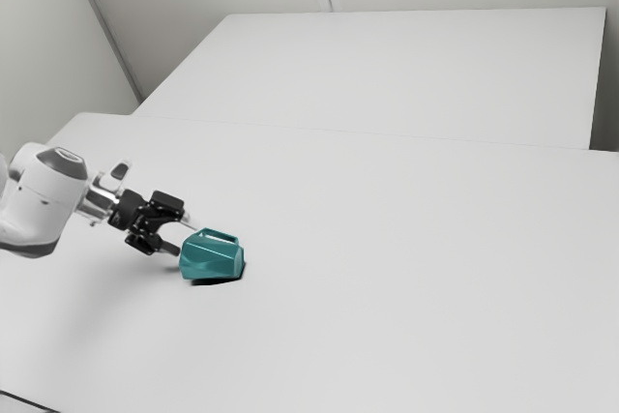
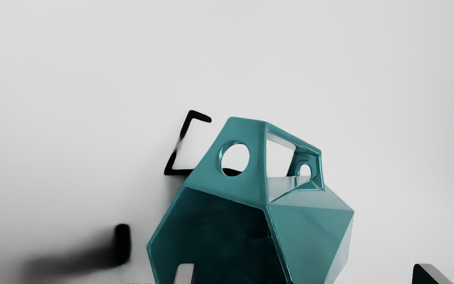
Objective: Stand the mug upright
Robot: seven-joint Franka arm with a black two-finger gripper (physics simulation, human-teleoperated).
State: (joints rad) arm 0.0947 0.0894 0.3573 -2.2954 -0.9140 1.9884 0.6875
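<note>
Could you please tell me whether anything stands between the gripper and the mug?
Nothing visible does: the gripper, its fingers open, is close by the teal mug, which lies on its side with its dark opening toward the gripper.

A plain, smooth white table (image 1: 416,287) spans the lower part of the exterior view. On it, left of the frame's centre, a teal, faceted, glossy mug (image 1: 213,261) lies on its side, handle upward, dark shadow along its underside.
</note>
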